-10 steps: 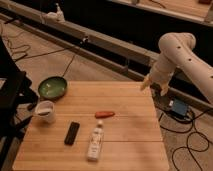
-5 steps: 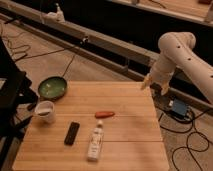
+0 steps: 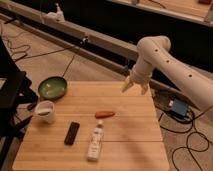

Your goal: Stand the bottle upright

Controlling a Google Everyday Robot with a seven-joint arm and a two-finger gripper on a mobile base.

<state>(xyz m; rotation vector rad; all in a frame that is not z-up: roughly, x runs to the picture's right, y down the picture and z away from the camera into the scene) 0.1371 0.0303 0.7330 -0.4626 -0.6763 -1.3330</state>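
The bottle lies flat on the wooden table, near the front middle, with its white cap toward the back. It is slim, translucent white, with a pale label. My gripper hangs on the white arm above the table's back right part, well away from the bottle and not touching anything. Its pale fingers point down and stand spread apart, with nothing between them.
A black remote lies left of the bottle. A white mug stands at the left edge. A green bowl sits at the back left corner. A small red-orange object lies just behind the bottle. Cables and a blue box lie on the floor to the right.
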